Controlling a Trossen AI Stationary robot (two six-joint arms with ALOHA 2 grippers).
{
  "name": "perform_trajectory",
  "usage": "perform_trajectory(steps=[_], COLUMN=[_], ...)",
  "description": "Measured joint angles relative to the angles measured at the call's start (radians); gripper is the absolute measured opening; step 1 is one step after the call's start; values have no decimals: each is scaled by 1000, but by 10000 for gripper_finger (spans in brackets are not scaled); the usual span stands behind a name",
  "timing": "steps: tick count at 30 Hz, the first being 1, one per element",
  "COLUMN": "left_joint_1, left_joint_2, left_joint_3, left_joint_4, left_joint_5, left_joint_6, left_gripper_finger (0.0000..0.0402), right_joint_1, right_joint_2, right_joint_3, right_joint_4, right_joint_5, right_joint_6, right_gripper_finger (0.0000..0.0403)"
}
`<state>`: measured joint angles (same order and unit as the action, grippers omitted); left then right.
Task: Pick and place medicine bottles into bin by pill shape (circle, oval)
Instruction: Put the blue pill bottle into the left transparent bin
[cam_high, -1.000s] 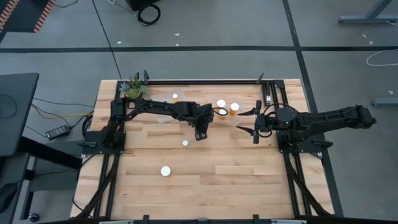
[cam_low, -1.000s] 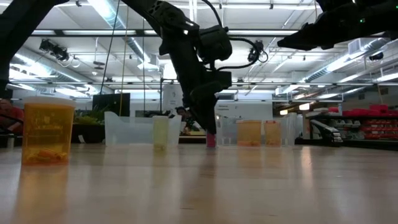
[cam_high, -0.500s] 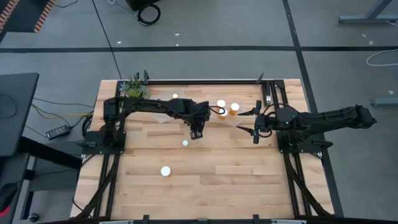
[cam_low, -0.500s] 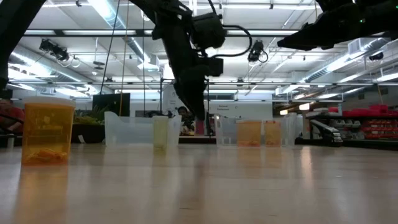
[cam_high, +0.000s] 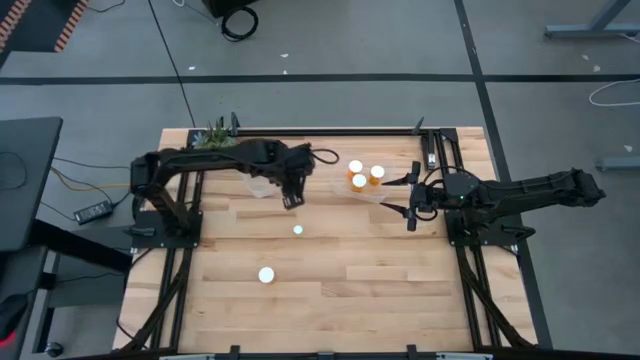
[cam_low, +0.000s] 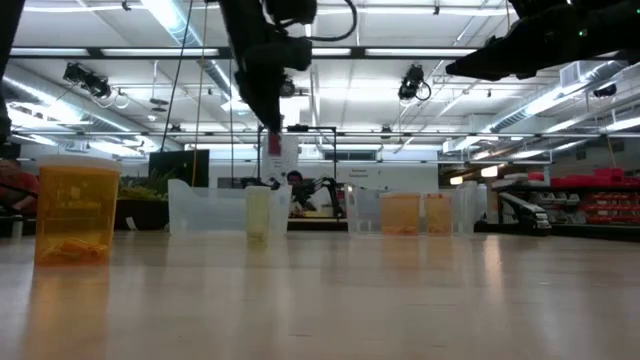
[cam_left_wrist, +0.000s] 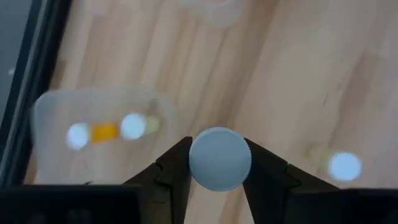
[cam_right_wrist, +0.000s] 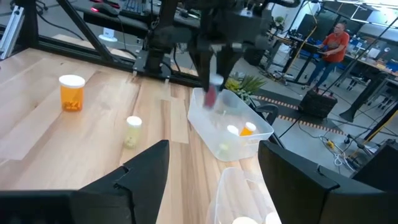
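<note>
My left gripper (cam_high: 290, 196) is shut on a small medicine bottle with a white cap (cam_left_wrist: 220, 158) and a pinkish body (cam_low: 273, 143). It is high above the table, beside a clear bin (cam_left_wrist: 93, 134) that holds other bottles. My right gripper (cam_high: 411, 201) is open and empty at the table's right, hovering. A wide orange bottle (cam_low: 75, 212) and a slim pale bottle (cam_low: 258, 212) stand upright on the table. They also show in the right wrist view: the orange bottle (cam_right_wrist: 71, 92) and the pale bottle (cam_right_wrist: 132, 130). My left gripper pinches the bottle at its top between its two fingers, one on each side of the white cap (cam_left_wrist: 194, 163). The fingers point down from above. The bottle hangs upright below them, lifted clear of the table (cam_low: 273, 145).
A second clear bin (cam_high: 368, 192) at the far middle has three orange bottles (cam_high: 360, 181) in it. White-capped bottles stand at the table's middle (cam_high: 298, 230) and nearer the front (cam_high: 266, 274). A green potted plant (cam_high: 215, 137) stands at the far left corner.
My left gripper has risen from table height to well above the table. It has moved toward the left and far edges, to the left clear bin. The bottle has been lifted clear of the table in its hold and stays upright.
</note>
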<state>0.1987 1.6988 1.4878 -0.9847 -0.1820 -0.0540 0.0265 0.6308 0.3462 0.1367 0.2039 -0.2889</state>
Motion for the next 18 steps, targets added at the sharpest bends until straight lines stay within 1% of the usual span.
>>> perform_trajectory(steps=[2, 5, 10, 13, 18], left_joint_1=[13, 32, 84, 134, 242], left_joint_2=[-22, -51, -94, -117, -154], left_joint_3=[0, -15, -144, -242, -403], left_joint_4=[-59, -99, -93, -60, 94], left_joint_5=[-7, -33, -84, -87, -88], left_joint_6=[-10, -19, -14, 8, 64], left_gripper_finger=[136, 126, 117, 128, 139], right_joint_1=[0, 0, 0, 0, 0], right_joint_2=[0, 0, 0, 0, 0], right_joint_3=[0, 0, 0, 0, 0], right_joint_4=[0, -3, -7, -1, 7], right_joint_5=[0, 0, 0, 0, 0], right_joint_6=[0, 0, 0, 0, 1], right_gripper_finger=[254, 254, 254, 254, 254])
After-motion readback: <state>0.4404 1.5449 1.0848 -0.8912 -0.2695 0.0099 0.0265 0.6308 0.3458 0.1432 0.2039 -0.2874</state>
